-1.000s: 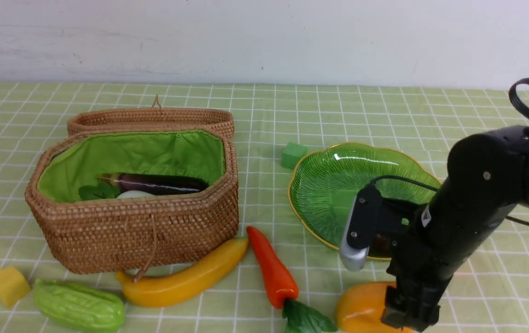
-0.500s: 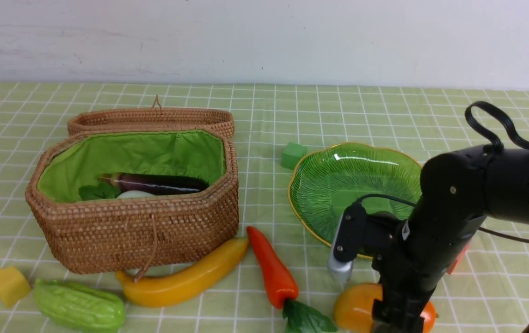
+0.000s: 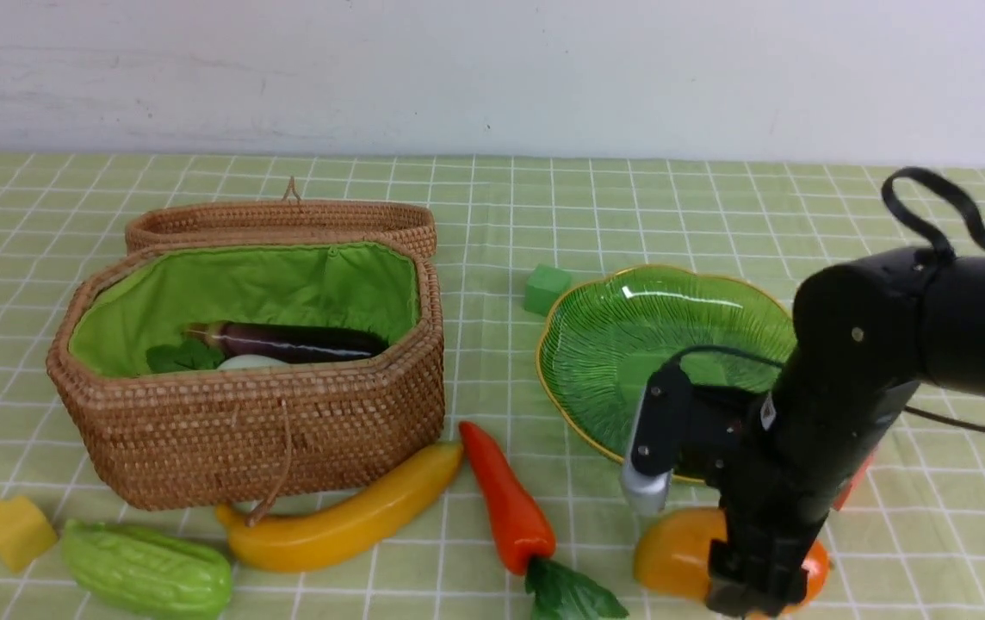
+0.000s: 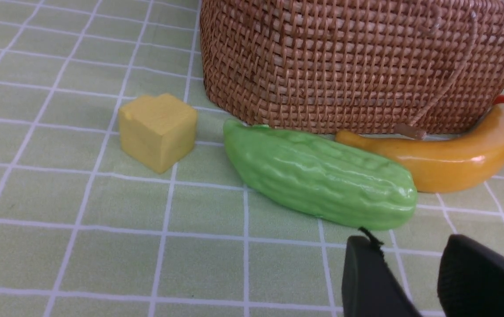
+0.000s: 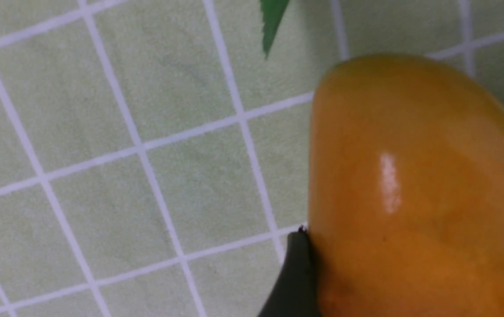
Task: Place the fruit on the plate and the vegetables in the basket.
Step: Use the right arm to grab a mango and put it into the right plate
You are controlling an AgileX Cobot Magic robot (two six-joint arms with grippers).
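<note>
Left gripper [image 4: 408,241]: jaws part-open, nothing between them. It sits low over the worktop's front left corner, just short of the gourd [image 4: 322,185]. Yellow cube [image 4: 157,130] lies beside the gourd. The banana [image 3: 346,521] and carrot [image 3: 505,499] lie along the front edge, with the banana touching the basket [image 3: 260,439].

Right gripper [image 3: 755,603]: jaws spread wide astride the mango [image 3: 673,555] at the front edge, right of centre. One finger [image 5: 296,281] is pressed to its flank; grip not yet made.

Risk: the mango is glossy and rounded, so it may twist or slip from so wide a hold. Carried low, it could strike the glass plate [image 3: 596,344] just behind, at the rim.

Basket, left half, lid [image 3: 281,222] thrown back: eggplant [image 3: 294,342] and radish [image 3: 251,362] inside.

Plate, right half: no fruit showing; its near part is hidden by the right arm [image 3: 871,362].
</note>
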